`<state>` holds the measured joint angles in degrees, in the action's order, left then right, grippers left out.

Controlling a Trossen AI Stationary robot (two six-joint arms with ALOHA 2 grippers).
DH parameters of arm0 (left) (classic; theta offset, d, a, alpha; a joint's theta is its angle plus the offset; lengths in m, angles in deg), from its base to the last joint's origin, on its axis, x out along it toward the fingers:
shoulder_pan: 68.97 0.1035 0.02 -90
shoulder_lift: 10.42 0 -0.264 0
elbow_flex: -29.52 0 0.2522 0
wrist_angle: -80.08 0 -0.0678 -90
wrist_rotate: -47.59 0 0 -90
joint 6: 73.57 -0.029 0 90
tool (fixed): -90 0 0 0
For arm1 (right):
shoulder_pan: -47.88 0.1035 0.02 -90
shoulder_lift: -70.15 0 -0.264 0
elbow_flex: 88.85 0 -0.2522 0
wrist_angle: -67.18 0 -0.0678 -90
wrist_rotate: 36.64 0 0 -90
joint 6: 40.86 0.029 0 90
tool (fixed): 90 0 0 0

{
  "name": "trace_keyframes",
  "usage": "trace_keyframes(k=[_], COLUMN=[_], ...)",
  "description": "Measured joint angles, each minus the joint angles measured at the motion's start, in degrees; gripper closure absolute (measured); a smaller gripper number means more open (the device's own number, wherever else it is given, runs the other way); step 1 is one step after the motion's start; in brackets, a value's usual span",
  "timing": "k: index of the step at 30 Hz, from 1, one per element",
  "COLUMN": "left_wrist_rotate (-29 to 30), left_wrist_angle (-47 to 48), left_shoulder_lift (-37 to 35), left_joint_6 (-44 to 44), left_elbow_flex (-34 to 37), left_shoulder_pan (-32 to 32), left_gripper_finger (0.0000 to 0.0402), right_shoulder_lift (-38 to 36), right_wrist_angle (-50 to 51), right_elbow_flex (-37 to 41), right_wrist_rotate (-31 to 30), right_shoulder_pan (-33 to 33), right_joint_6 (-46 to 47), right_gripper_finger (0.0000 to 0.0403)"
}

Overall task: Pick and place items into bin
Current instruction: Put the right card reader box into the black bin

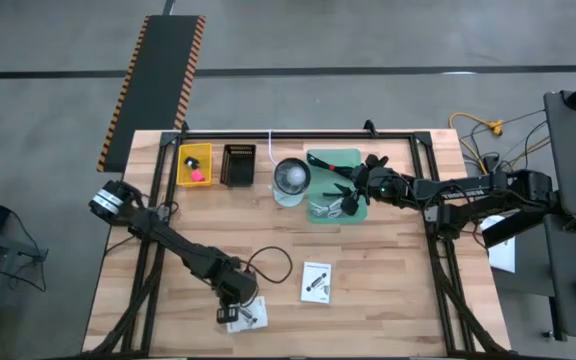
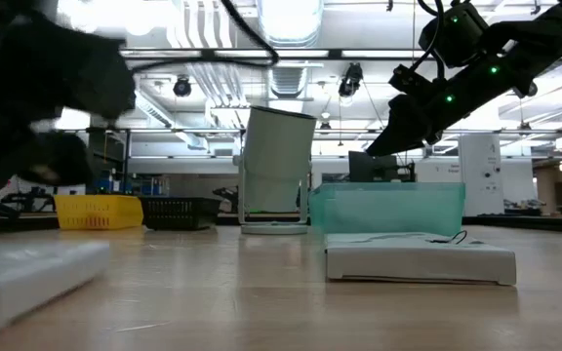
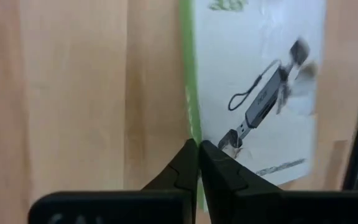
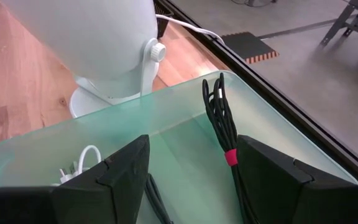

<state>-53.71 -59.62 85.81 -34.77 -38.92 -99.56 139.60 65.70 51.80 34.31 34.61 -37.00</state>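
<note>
A white packet (image 3: 260, 93) with a printed black tool and a green edge lies flat on the table near its near edge (image 1: 256, 308). My left gripper (image 3: 197, 148) is shut, its tips over that green edge. A second white packet (image 1: 316, 282) lies flat to its right (image 2: 420, 261). My right gripper (image 4: 191, 146) is open above the green translucent bin (image 4: 166, 112), holding nothing. In the bin a coiled black cable with a red tie (image 4: 219, 112) leans on the wall, beside a white cord (image 4: 82, 162). My left gripper has its shut fingertips (image 3: 188, 155) at the packet's green long edge (image 3: 188, 93), coming from above. I cannot tell whether they touch it or have it between them. The packet lies flat on the table.
A white lamp-like thing on a round base (image 1: 290, 178) stands just left of the green bin (image 1: 333, 155). A yellow bin (image 1: 194, 165) and a black bin (image 1: 238, 165) sit at the far left. A loop of black cable (image 1: 268, 265) sticks out from the left arm's wrist.
</note>
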Motion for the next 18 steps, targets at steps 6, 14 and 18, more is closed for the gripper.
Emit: trace_keyframes(k=[6, 14, 18], left_wrist_rotate=[2.93, 4.38, 5.56], left_wrist_angle=[1.87, 3.65, 5.01], left_shoulder_lift=[-3.79, -4.80, -4.99], left_joint_6=[-0.63, -0.27, -0.13], left_elbow_flex=[-0.01, -0.03, 0.10], left_shoulder_pan=[0.07, 0.09, 0.22], left_gripper_finger=[0.0400, 0.0401, 0.0401], right_shoulder_lift=[0.00, 0.00, 0.00], right_wrist_angle=[0.00, 0.00, 0.00], right_elbow_flex=[0.00, 0.00, 0.00], right_wrist_rotate=[0.00, 0.00, -0.01], right_shoulder_pan=[0.01, 0.02, -0.01], right_joint_6=[0.00, 0.00, 0.00], right_gripper_finger=[0.0177, 0.0177, 0.0177])
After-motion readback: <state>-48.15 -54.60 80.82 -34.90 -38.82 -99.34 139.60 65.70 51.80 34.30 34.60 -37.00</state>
